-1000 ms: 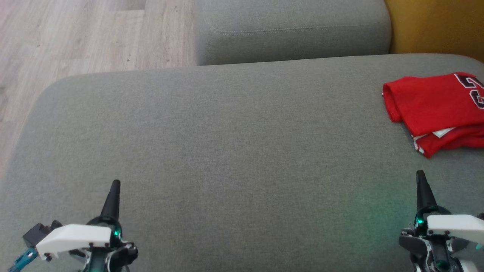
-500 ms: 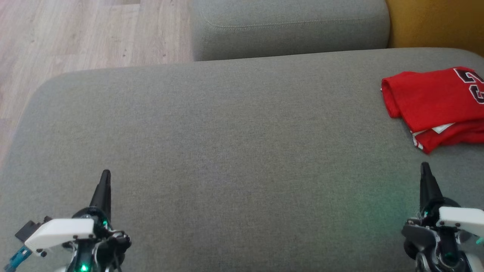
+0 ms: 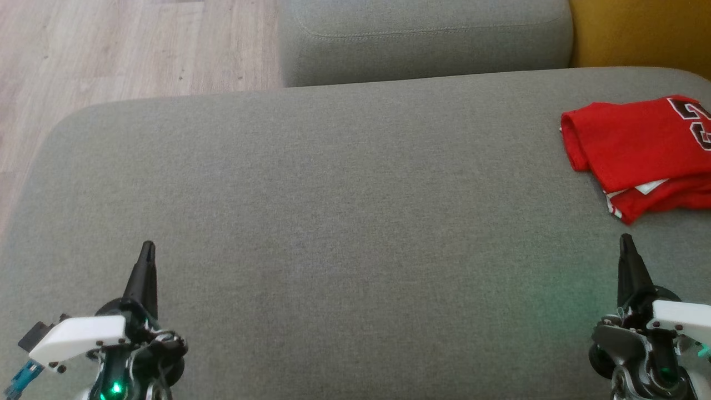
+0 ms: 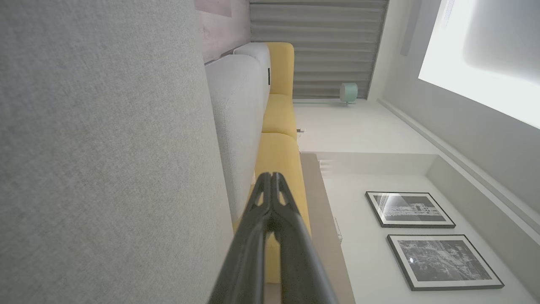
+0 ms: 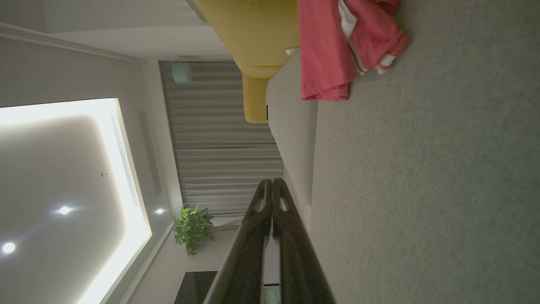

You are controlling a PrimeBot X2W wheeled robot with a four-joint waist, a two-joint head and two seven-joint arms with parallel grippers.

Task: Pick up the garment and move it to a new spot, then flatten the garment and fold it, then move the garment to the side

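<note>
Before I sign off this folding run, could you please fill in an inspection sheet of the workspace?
Surface: grey sofa cushion, smooth.
Job's things: red jersey, folded, on the cushion's right side, cut off by the head view's edge.
Clutter: nothing seen.
Grippers: left gripper and right gripper both shut, empty, apart from the jersey.
Cables: teal piece by the left wrist, perhaps a lead.
Surroundings: wood floor, second grey cushion, yellow cushion.
</note>
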